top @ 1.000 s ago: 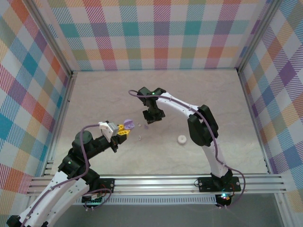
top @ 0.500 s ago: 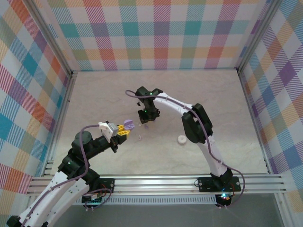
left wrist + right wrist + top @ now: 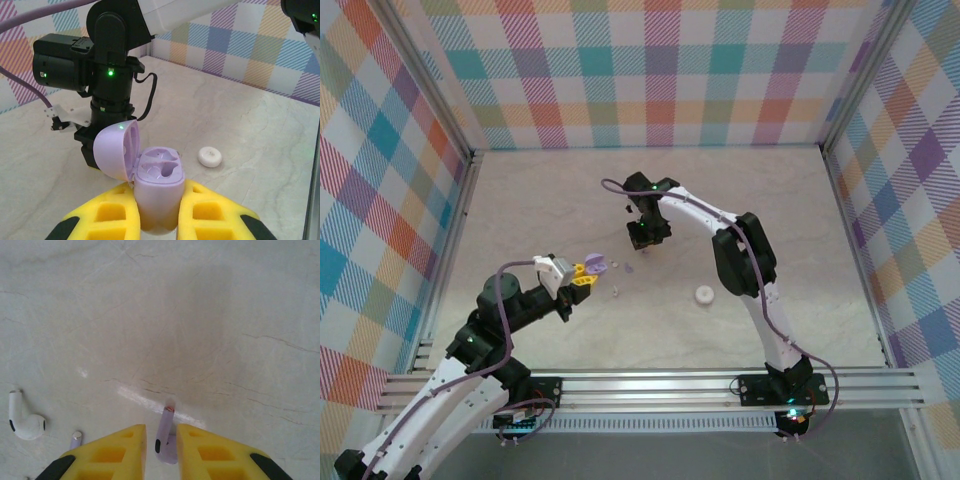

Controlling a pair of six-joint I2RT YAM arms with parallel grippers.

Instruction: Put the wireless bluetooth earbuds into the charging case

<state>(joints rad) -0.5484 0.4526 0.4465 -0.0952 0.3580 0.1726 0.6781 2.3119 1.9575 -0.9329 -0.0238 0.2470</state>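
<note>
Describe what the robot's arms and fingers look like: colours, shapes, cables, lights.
Both the left arm and right arm have white links, black joints with small green lights and a purple cable running alongside. The fingers are yellow blocks with rectangular recesses and black outer corners.

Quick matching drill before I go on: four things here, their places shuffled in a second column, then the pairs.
1 purple charging case
2 purple earbud
3 white earbud
4 white round disc

A on the table beyond the case, left wrist view
B between the fingers of the right gripper
C lid open, in the left gripper
D on the table, far left of right wrist view

Pairs: 1-C, 2-B, 3-D, 4-A
</note>
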